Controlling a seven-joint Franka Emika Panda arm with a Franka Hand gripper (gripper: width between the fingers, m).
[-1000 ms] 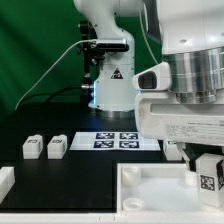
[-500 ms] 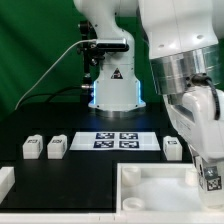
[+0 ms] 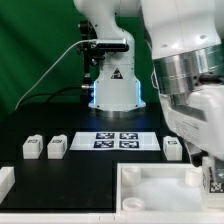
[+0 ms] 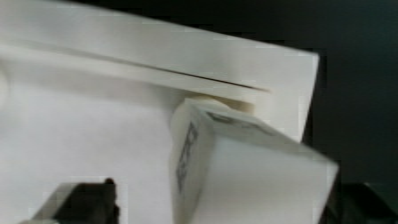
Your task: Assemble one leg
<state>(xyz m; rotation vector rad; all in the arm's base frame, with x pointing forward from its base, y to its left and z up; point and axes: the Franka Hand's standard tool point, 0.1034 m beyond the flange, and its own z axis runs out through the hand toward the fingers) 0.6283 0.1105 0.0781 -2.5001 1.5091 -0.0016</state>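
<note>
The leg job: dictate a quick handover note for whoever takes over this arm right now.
Gripper: opening around the leg, whose tag faces the exterior camera.
Where: the leg is over the white panel, near the panel's end on the exterior view's right. In the wrist view its end meets a corner socket.
Three loose legs lie on the table: two to the exterior view's left of the marker board, one to its right.
Done: leg picked up and brought to the socket.
Left: cannot tell whether it is seated; probably fix it home.
</note>
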